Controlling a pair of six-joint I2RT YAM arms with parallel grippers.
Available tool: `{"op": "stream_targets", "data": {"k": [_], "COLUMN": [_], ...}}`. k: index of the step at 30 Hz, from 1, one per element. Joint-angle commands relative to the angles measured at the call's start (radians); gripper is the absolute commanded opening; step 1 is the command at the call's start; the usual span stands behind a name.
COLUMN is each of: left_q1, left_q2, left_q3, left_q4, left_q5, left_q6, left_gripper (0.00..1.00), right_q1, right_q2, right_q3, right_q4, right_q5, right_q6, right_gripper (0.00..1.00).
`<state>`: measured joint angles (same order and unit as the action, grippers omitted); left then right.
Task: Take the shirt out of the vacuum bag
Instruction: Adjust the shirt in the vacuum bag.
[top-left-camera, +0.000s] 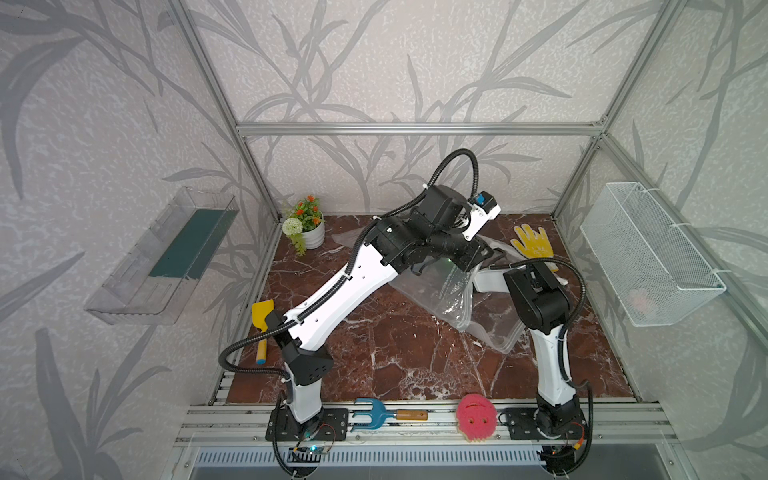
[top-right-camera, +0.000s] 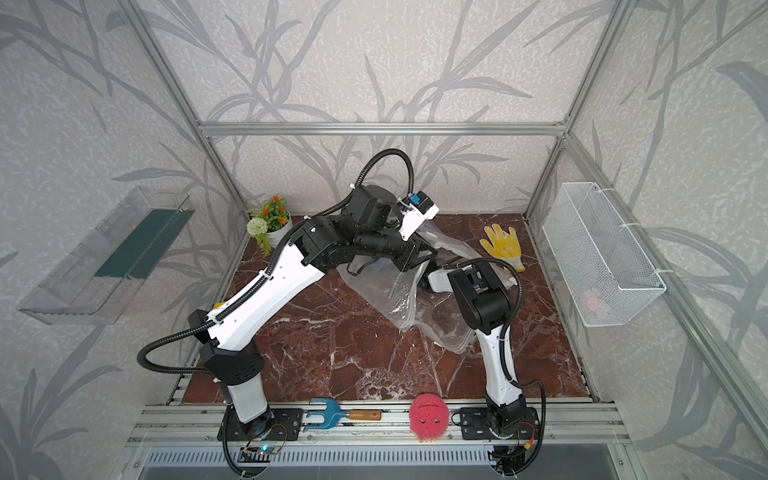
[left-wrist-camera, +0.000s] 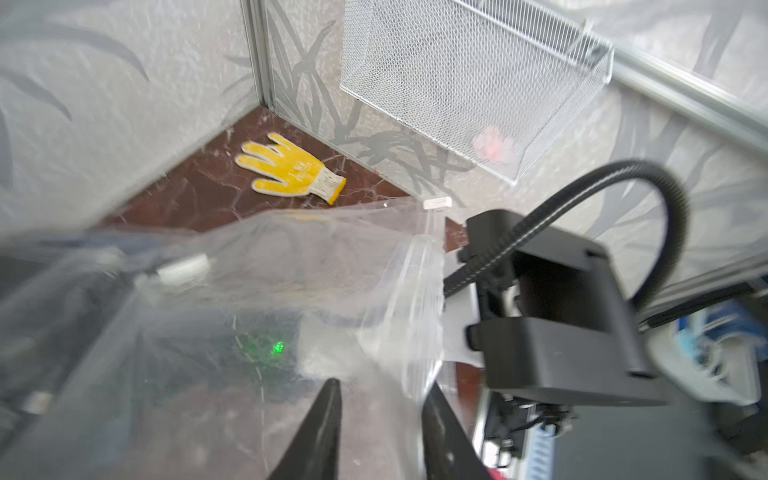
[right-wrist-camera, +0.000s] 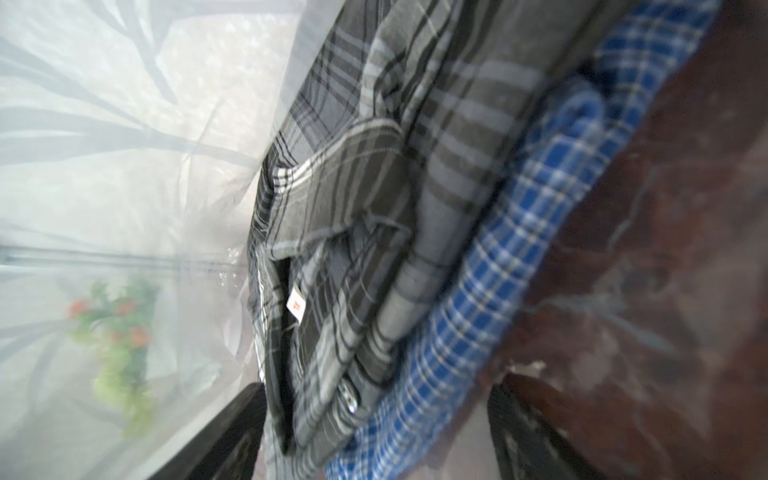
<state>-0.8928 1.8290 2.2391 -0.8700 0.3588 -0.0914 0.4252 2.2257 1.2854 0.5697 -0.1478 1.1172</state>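
Lying blurred inside vacuum bag (top-left-camera: 453, 291): plaid shirt (right-wrist-camera: 374, 208).

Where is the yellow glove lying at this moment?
In both top views the yellow glove lies flat on the marble table, in the far right corner, next to the vacuum bag and near the wall-mounted wire basket.

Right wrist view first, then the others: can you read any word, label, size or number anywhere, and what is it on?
Nothing can be read for certain.
On the small white tag of the grey plaid shirt: an orange mark, too blurred to read.
On the yellow glove: dark print on its back, too blurred.
On the vacuum bag: fine print on the plastic, too small.
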Motion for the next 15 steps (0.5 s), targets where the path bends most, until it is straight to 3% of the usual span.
{"op": "stream_targets", "data": {"k": [1,4,8,12,15], "left_q1": [0.026,0.081,0.263,0.506,0.636], "left_q2": [-0.101,-0.207,-0.355,-0.435,-0.415], "left_q3": [0.061,-0.013,-0.207,-0.469,-0.636], "left_q4": [-0.041,-0.001,0.112,0.243,0.329], "left_q5": [0.010,-0.074,-0.057,-0.071,-0.083], "left_q6": [0.003,-0.020,-0.088,-0.186,-0.251], "left_gripper": [0.68,0.73,0.76,0.76,0.72], "right_q1": [-0.003,-0.003,-0.003,-0.001,0.002], "right_q2": [0.080,0.105,0.141,0.188,0.210], "right_q3": [0.036,0.070,0.125,0.214,0.266], "right_q4": [-0.113,-0.143,-0.184,-0.237,-0.287], "right_q5": [0.018,0.039,0.064,0.062,0.064], "right_q6": [0.059,0.071,0.075,0.064,0.043], "right_gripper": [0.85,0.84,0.77,0.63,0.49]}}
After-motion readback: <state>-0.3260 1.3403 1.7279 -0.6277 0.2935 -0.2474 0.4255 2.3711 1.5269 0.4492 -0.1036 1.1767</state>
